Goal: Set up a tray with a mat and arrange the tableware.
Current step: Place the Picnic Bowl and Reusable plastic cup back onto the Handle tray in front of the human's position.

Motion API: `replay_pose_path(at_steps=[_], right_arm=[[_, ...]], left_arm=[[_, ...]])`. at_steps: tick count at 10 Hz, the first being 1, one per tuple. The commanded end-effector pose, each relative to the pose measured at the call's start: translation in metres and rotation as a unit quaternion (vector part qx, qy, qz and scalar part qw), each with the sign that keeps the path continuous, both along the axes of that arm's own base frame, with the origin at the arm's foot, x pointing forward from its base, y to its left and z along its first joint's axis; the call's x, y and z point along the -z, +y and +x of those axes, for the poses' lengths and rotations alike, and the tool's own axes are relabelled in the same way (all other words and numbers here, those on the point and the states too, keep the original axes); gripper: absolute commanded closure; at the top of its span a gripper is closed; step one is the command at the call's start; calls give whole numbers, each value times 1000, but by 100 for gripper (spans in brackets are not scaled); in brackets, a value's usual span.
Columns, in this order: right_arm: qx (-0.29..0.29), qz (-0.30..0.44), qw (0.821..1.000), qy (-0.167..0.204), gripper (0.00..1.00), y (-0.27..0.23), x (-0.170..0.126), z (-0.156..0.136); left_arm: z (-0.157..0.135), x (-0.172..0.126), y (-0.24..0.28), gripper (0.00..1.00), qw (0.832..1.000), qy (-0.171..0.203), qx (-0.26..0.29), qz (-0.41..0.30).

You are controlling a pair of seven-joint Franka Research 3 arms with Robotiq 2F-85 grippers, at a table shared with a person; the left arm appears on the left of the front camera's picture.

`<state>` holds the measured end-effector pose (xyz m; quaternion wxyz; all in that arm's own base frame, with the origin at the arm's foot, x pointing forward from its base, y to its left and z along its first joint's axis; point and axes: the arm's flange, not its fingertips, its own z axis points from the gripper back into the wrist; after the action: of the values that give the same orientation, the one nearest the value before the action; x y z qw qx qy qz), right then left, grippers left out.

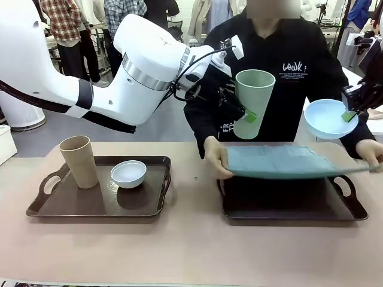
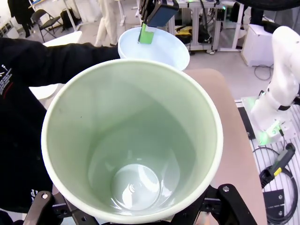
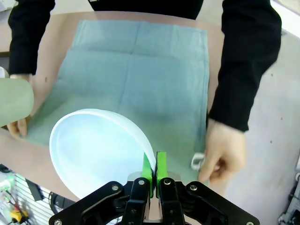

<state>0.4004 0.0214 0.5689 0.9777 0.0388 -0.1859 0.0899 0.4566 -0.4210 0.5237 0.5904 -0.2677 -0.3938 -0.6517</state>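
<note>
Nearest us, at 7 o'clock on the table, a dark brown plastic tray [image 1: 96, 206] with loop handles carries a tan cup [image 1: 79, 161] at its 9 o'clock, matte, tapered, upright with its mouth up, and beside it a small round white bowl [image 1: 128, 173], glossy, sitting level near the middle. At 5 o'clock lies a second brown tray [image 1: 293, 209], and just above it the person's hands [image 1: 215, 158] hold a flat teal cloth mat [image 1: 281, 160] by both ends, its long axis running 9 to 3. Higher, at 12 o'clock, our left gripper [image 1: 245, 113] has its jaws spread wide around a pale green cup [image 1: 256, 89], smooth, tall, long axis near vertical, mouth up. At 2 o'clock our right gripper [image 3: 153, 168] is pinched tight on the rim of a light blue bowl [image 3: 93, 150], which is tipped so its hollow faces us.
</note>
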Motion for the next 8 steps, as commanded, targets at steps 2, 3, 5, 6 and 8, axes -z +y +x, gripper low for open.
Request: replay_pose_path(at_steps=[2,3,5,6,8], right_arm=[[-2,-4,1000,-4,100,1,-1,2],[-2,-4,1000,-4,100,1,-1,2],[-2,-4,1000,-4,100,1,-1,2],[-2,-4,1000,-4,100,1,-1,2],[-2,-4,1000,-4,100,1,-1,2]], left_arm=[[-1,-2,1,24,1000,-5,4,-2],[-1,-2,1,24,1000,-5,4,-2],[-1,-2,1,24,1000,-5,4,-2],[-1,-2,1,24,1000,-5,4,-2],[-1,-2,1,24,1000,-5,4,-2]])
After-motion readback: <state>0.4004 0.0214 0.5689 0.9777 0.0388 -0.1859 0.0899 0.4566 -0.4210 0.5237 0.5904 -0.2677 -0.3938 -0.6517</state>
